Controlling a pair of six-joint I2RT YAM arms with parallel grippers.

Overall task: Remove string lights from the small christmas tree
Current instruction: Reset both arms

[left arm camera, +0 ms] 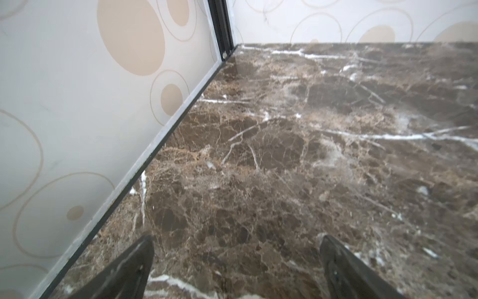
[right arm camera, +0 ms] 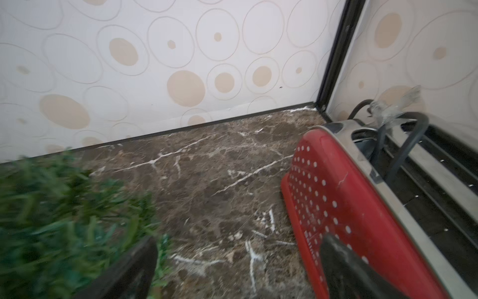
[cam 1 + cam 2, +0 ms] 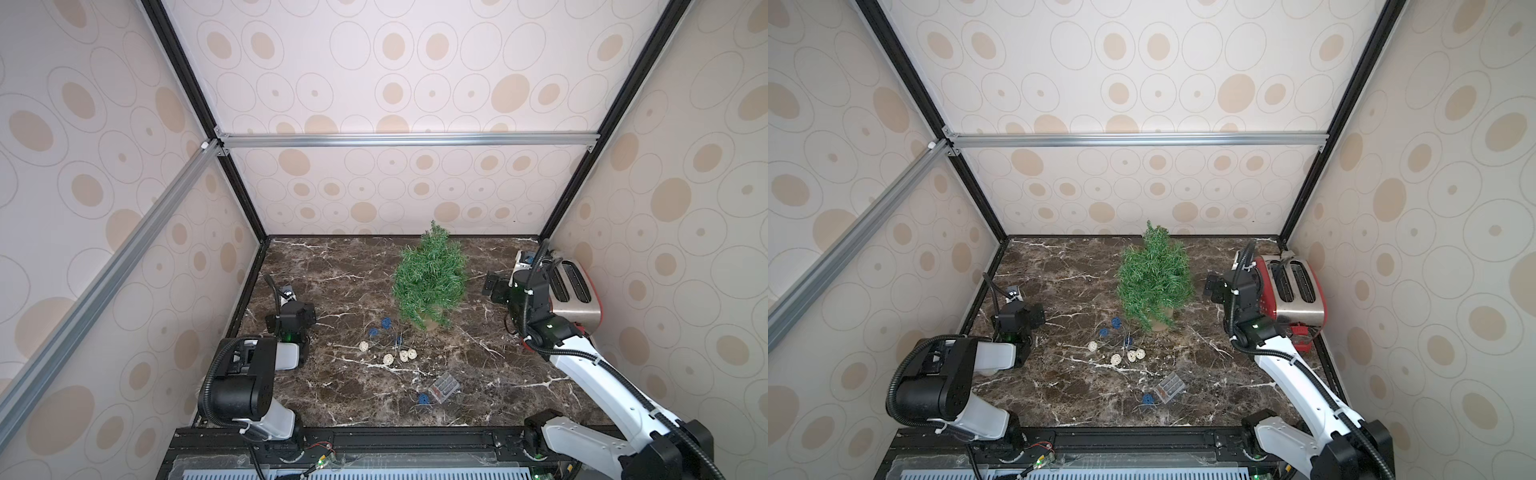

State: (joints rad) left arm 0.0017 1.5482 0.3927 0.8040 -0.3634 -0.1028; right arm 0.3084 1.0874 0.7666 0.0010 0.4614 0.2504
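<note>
String lights lie off the small christmas tree, spread on the dark marble tabletop on the camera side of the tree in both top views. Two blue woven balls sit just beside the tree's tan pot. Cream balls form a loose cluster a little nearer the camera. The clear battery box lies nearest the camera, well apart from the tree, with one more blue ball just beside it. Thin wire joins the balls. Its exact course is hard to trace, and from this height the branches appear free of it. The tree stands in its pot.

Right gripper: jaws fully spread, nothing between them. It sits beside the tree, on the robot's right of it, between the tree and a red-and-steel two-slot toaster. In the right wrist view, blurred needle branches lie next to one finger, and the toaster's red end panel lies behind the other.

Left gripper: jaws fully spread, nothing held. It is well apart from the tree, on the robot's left of it, close to the side wall panel. The left wrist view shows bare marble between its fingers.
</note>
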